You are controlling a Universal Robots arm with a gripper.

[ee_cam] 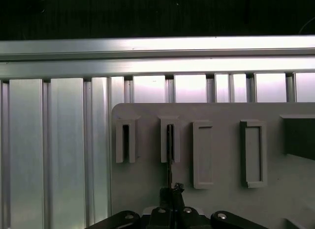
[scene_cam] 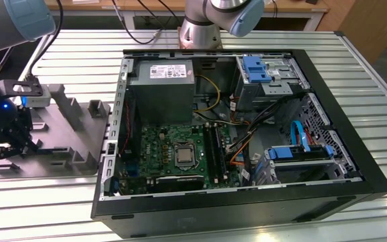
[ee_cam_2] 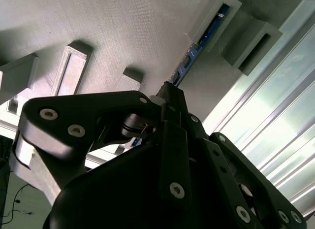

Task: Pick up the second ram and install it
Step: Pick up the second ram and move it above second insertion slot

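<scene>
- Location of the second ram: on edge in a narrow slotted holder of the grey fixture plate, outside the computer case.
- In the second wrist view, recognisable as a thin blue strip, one end seated in the holder, the other end running out of the slot to the fingertips.
- State of the gripper: closed, with its two fingers pinching the free end of the second ram, one finger on each flat side.
- Position of the gripper in the exterior view: low over the fixture plate, at that view's left edge, well apart from the case.
- Holder arrangement: one of a row of upright slotted blocks standing side by side on the plate.
- Fixture plate support: flat on the slatted aluminium table, just beside the case wall on the exterior view's left.
- Case orientation: on its side, open face up.
- Inside the case: green motherboard, grey power supply, flat blue cable toward the exterior view's right.
- Arm base: mounted on the table behind the case.
</scene>
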